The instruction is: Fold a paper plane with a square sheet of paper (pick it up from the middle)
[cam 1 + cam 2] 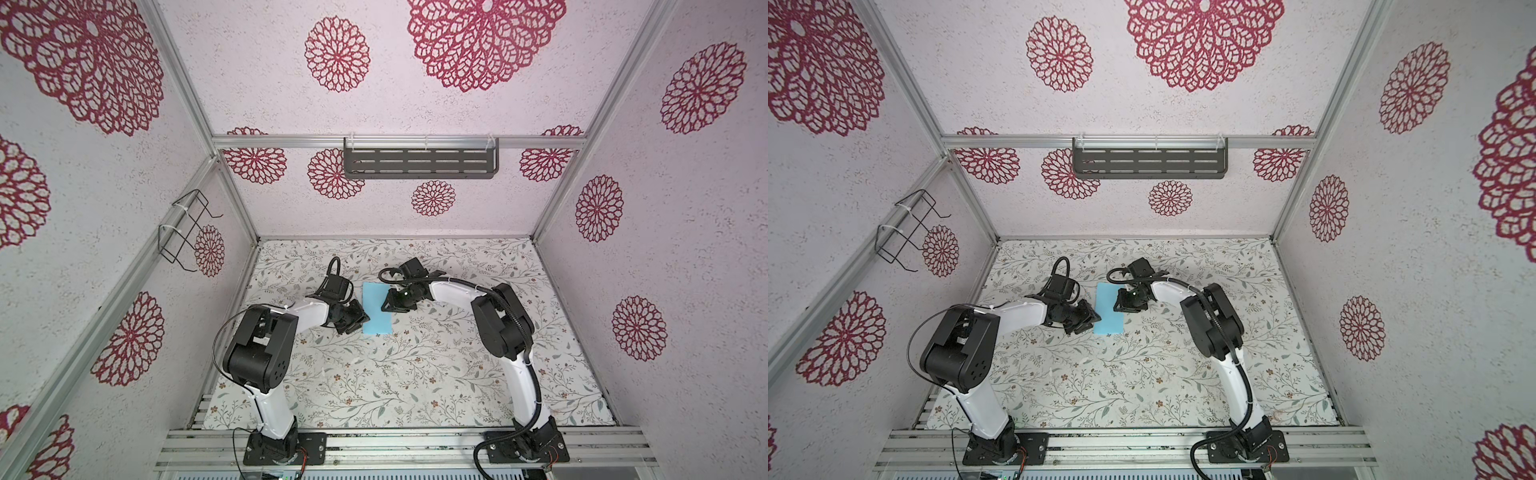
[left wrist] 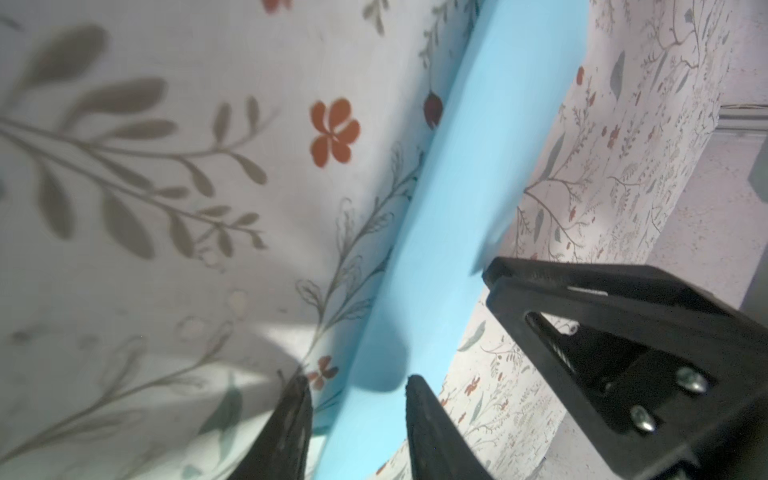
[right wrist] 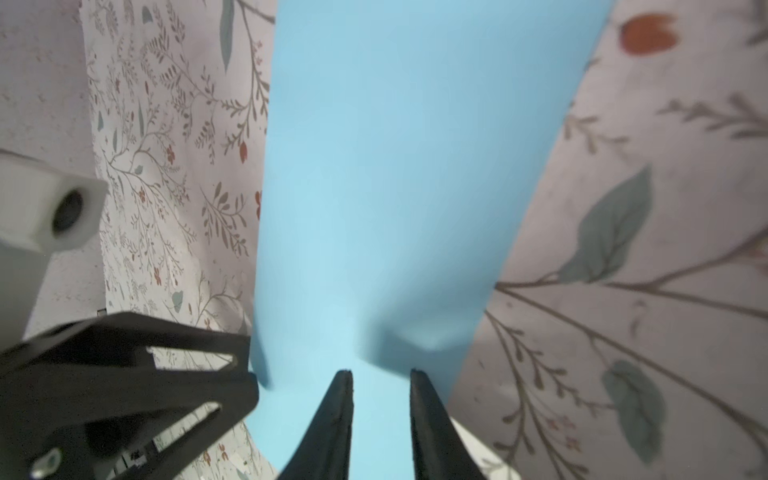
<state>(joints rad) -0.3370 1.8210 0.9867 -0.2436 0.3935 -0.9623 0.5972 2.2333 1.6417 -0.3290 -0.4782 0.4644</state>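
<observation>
Left gripper [image 2: 355, 380], right gripper [image 3: 381, 372]: jaws parted, nothing pinched, stationed at opposite edges of paper sheet [image 1: 376, 322]; sheet laid flat, half-fold judged pressed.

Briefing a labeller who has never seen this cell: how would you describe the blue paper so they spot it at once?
Find the leaf-printed table filling the cell's floor. In its far half, between the left tool and the right tool, lies the paper. It is the only plain light-blue thing there: a narrow rectangle on busy print.
</observation>
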